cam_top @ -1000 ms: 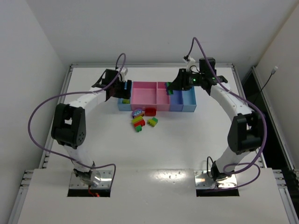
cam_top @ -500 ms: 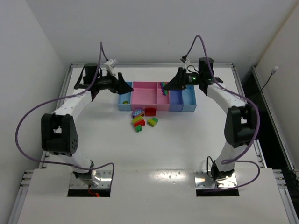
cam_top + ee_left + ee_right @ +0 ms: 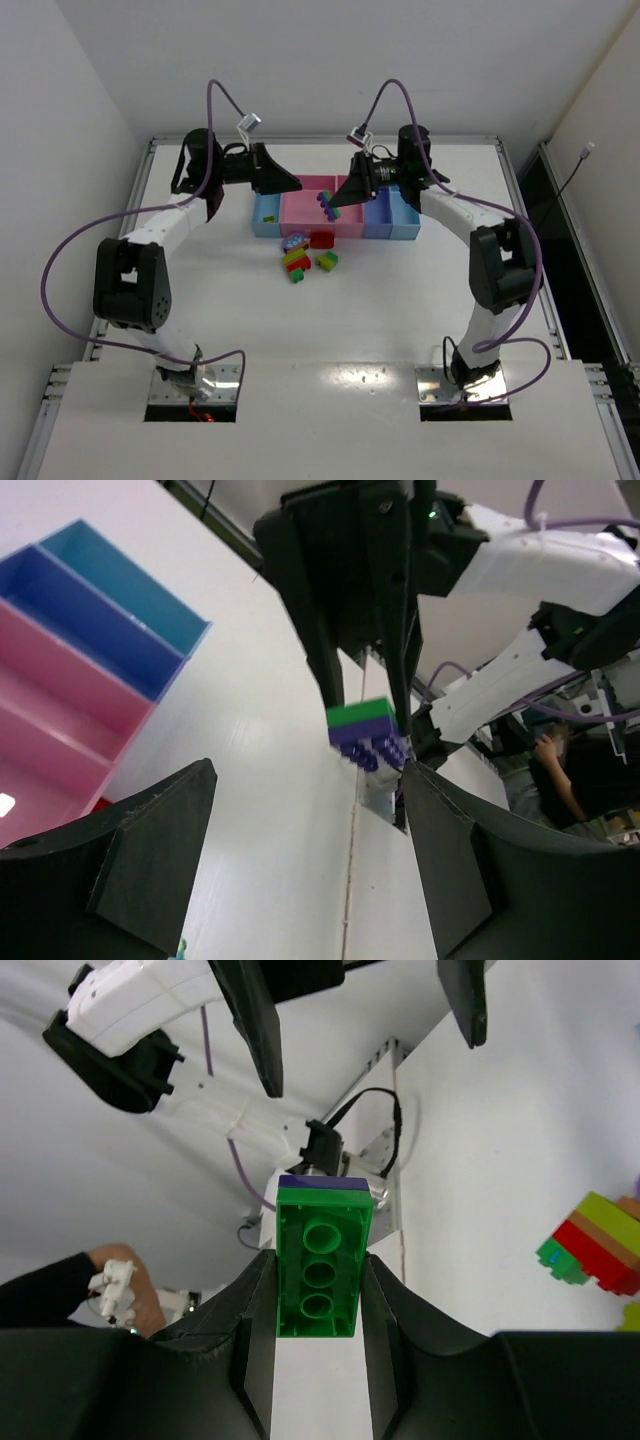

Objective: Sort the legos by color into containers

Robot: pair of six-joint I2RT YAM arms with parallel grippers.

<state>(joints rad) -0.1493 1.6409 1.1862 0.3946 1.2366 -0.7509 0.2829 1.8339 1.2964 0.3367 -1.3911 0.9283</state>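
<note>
My right gripper [image 3: 338,194] is shut on a green brick stacked on a purple one [image 3: 327,203], held in the air over the pink bin [image 3: 305,210]. In the right wrist view the gripper [image 3: 317,1260] clamps the green brick [image 3: 318,1272] by its sides, underside facing the camera. My left gripper [image 3: 290,183] is open and empty, raised above the left light blue bin [image 3: 262,228] and pointing at the right gripper. In the left wrist view the gripper [image 3: 305,810] frames the held brick [image 3: 366,733]. Several legos [image 3: 305,255] lie in a pile in front of the bins.
The bin row runs light blue, pink, periwinkle [image 3: 378,215], light blue [image 3: 405,212]. A small green-yellow brick [image 3: 270,216] lies in the left light blue bin. The pile holds a red brick [image 3: 322,239] and a red-green stack [image 3: 296,266]. Purple cables arch over both arms.
My right gripper has moved left with the green-purple brick, from above the periwinkle bin to above the pink one. My left gripper has risen from the left bin and turned toward it.
</note>
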